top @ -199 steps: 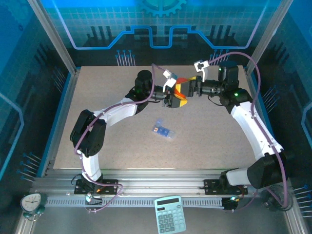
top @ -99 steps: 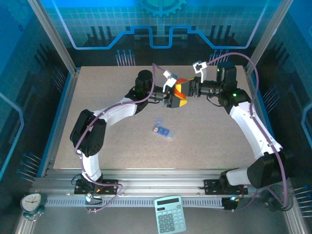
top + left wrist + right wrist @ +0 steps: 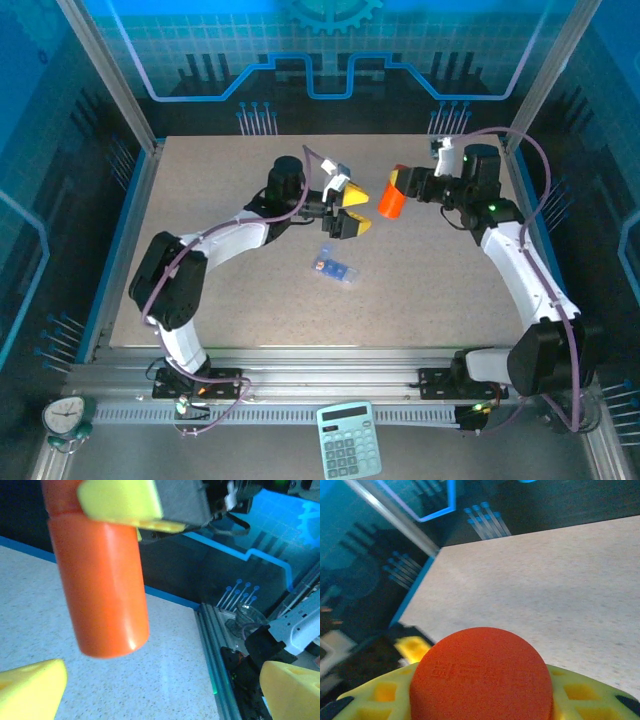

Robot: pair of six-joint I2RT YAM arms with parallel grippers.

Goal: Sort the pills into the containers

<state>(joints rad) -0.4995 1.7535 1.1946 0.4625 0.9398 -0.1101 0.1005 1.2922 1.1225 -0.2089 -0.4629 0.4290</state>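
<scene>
1. My right claw (image 3: 399,184) clamps the orange pill bottle (image 3: 390,203) by its cap end, raised above the desk (image 3: 200,180)
2. My left claw (image 3: 357,211) gapes wide, empty, just beside the bottle's base
3. The blue pill box (image 3: 335,270) lies on the desk nearby; I'd close left squarely round the body before twisting, avoiding spills

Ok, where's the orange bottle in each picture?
Top external: orange bottle at back middle, held by the right gripper.
Left wrist: orange bottle, big, upper left.
Right wrist: its round cap, bottom middle.
Shared landmark: the speckled table.
</scene>
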